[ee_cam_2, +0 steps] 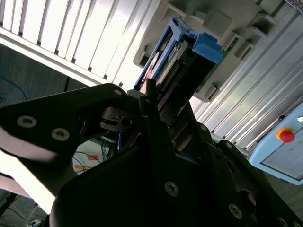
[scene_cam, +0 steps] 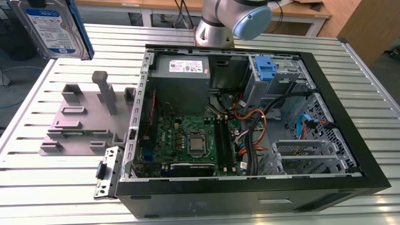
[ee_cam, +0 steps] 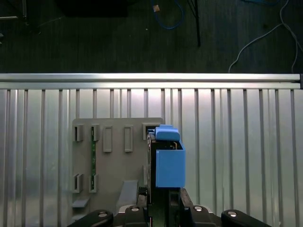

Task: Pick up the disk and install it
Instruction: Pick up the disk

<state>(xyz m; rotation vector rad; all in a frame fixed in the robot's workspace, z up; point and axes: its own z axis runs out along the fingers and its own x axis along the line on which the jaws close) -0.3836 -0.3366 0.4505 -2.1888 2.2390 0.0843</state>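
We see the tool [ee_cam: 162, 209] clamped on the disk [scene_cam: 50, 26], holding it edge-on and clear above the grey fixture [scene_cam: 87, 122], at ten o'clock from the open computer case [scene_cam: 250, 192]. We judge this hold suits sliding it into a bay.

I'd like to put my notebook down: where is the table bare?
Bare slatted table flanks the grey fixture on the exterior view's left and the open computer case on its right. Inside the case, cables and the motherboard crowd everything.

Robotics lab, slatted aluminium bench [scene_cam: 56, 192], robot arm [scene_cam: 218, 21], opened computer case [scene_cam: 250, 199], floor cables [ee_cam: 155, 7]
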